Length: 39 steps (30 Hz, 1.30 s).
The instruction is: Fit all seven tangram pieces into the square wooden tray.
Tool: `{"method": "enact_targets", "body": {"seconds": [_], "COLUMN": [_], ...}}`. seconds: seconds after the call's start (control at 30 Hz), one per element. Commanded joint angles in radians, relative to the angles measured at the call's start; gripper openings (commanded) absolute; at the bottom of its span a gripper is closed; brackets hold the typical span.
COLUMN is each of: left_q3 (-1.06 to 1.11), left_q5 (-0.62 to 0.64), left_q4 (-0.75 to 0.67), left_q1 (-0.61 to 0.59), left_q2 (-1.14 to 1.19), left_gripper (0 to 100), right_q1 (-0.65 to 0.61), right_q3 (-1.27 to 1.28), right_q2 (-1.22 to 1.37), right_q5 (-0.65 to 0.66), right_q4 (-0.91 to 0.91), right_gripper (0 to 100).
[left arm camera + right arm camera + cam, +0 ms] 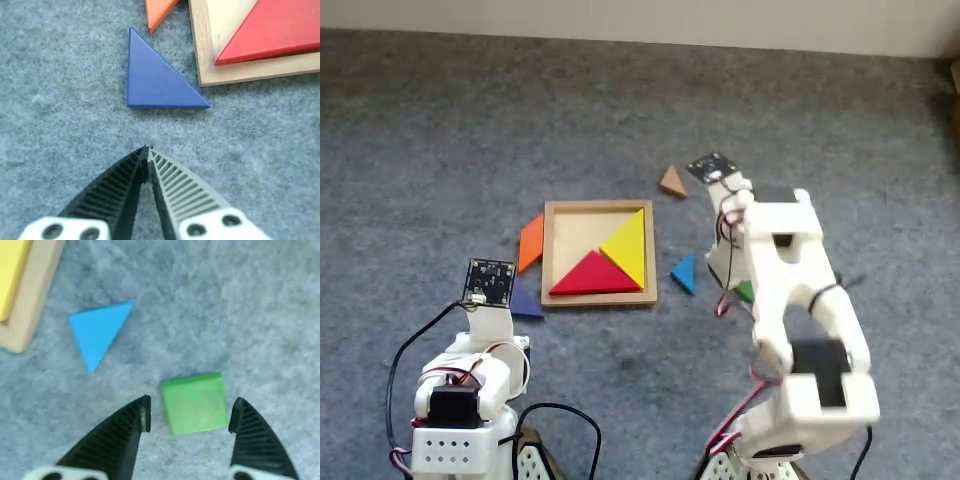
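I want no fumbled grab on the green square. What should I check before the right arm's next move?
1. Right hand open: ok.
2. Green square within that hand's gap: ok.
3. Light blue triangle apart from the square: ok.
4. Bare room in the tray: ok.
5. Left hand shut, off the tray: ok.
6. Right hand low enough to grip: cannot tell.

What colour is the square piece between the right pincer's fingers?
The square piece is green, best seen in the right wrist view.
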Motion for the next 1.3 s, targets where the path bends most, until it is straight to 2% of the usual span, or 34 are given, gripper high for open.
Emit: {"method": "enact_targets", "body": {"seconds": [0.0, 0.2, 0.67, 0.93, 1.27], "left_q3": [0.019, 0.019, 0.019, 0.019, 0.019], "left_q5": [-0.006, -0.006, -0.006, -0.006, -0.006], "left_q4": [0.003, 0.003, 0.003, 0.003, 0.003], "left_q1": [-0.010, -0.010, -0.010, -0.010, -0.010], "left_q2": [-0.016, -0.016, -0.016, -0.016, -0.016], "left_gripper": [1, 1, 1, 1, 1], "right_q1": [0.054, 0.074, 0.087, 0.085, 0.087], "right_q3": [-0.160, -0.231, -0.231, -0.236, -0.236], "right_q2": [0.085, 0.186, 0.260, 0.259, 0.225], "right_q5": [0.046, 0.118, 0.153, 0.153, 0.147], "right_q4": [0.053, 0.156, 0.156, 0.160, 0.163], "right_gripper": [25.2, 25.1, 24.4, 5.2, 4.2]}}
